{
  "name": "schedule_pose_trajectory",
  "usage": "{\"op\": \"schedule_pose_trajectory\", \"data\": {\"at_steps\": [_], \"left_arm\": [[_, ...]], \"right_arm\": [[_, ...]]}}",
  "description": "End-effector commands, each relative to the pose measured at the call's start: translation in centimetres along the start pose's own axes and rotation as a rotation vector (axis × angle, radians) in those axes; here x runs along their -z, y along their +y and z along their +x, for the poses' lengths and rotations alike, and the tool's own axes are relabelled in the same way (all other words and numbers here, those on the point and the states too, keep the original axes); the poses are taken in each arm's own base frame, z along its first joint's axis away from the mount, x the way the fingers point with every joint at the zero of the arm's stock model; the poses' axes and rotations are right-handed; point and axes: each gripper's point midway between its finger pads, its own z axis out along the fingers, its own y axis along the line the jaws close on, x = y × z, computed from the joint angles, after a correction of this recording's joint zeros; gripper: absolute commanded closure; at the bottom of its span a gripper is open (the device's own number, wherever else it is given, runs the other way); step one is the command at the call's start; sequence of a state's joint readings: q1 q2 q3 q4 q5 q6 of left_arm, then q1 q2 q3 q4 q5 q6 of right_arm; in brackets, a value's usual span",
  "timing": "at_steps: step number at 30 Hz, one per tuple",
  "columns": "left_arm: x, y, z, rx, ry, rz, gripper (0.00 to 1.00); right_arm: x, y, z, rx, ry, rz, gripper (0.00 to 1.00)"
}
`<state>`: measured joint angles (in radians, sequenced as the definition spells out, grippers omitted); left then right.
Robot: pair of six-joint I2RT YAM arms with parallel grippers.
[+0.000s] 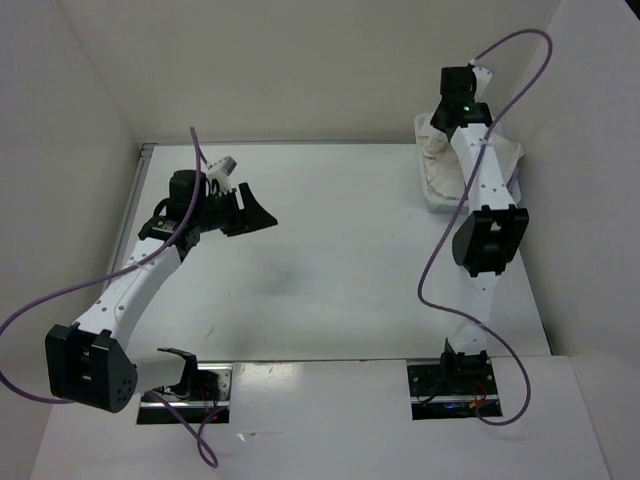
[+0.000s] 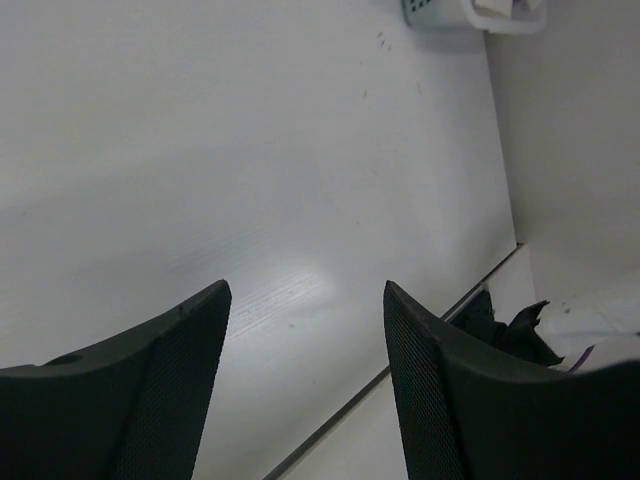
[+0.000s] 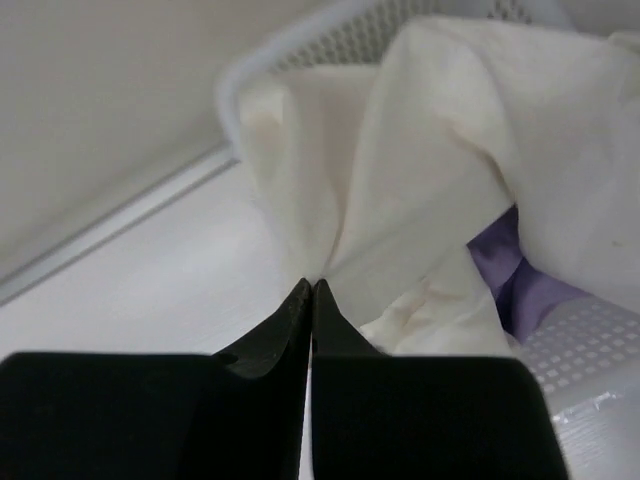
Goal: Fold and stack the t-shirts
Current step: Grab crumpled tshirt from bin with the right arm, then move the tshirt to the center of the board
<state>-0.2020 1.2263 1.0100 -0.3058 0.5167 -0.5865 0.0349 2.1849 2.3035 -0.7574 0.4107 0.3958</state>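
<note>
The right gripper (image 3: 311, 287) is pinched together on the soft white cloth t-shirt (image 3: 440, 150) in the white plastic lattice basket (image 3: 330, 40), far right. A pale purple cloth t-shirt (image 3: 512, 272) peeks out underneath. The left gripper (image 2: 305, 295) hangs wide apart over the flat white table (image 2: 250, 150).

Overhead rear view, close wrist views, basket (image 2: 432, 10) shared.

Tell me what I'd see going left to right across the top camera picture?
Left hand → bare table → basket with the white t-shirt in it. The right arm overlaps the basket, so it's left out.
</note>
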Motion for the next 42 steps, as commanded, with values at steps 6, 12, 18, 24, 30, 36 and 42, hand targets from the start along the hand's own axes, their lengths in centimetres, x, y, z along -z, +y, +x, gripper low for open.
{"op": "schedule_pose_trajectory", "data": {"at_steps": [6, 12, 18, 24, 30, 36, 42], "left_arm": [[0.6, -2.0, -4.4, 0.029, -0.126, 0.019, 0.3], [2.1, -0.2, -6.8, 0.129, -0.223, -0.041, 0.3], [4.7, 2.0, -8.9, 0.193, -0.315, -0.099, 0.25], [5.6, 3.4, -8.2, 0.182, -0.321, -0.165, 0.23], [5.5, 6.9, -5.5, 0.137, -0.279, -0.297, 0.23], [3.0, 8.3, -1.4, 0.065, -0.127, -0.37, 0.23], [-1.9, 6.5, 0.9, -0.06, 0.019, -0.371, 0.24]], "right_arm": [[36.2, 9.0, -15.1, -0.207, -0.43, -0.853, 1.0], [57.7, 9.6, -19.0, -0.262, -0.578, -1.541, 1.0], [55.0, 9.1, -20.4, -0.301, -0.535, -1.585, 1.0], [38.9, 14.0, -12.3, -0.238, -0.204, -1.35, 1.0], [21.7, 12.7, 0.8, -0.209, 0.075, -1.012, 1.0], [12.0, 14.0, 4.9, -0.154, 0.19, -0.812, 0.96], [13.1, 20.4, 1.3, -0.085, 0.133, -0.854, 0.97]]}}
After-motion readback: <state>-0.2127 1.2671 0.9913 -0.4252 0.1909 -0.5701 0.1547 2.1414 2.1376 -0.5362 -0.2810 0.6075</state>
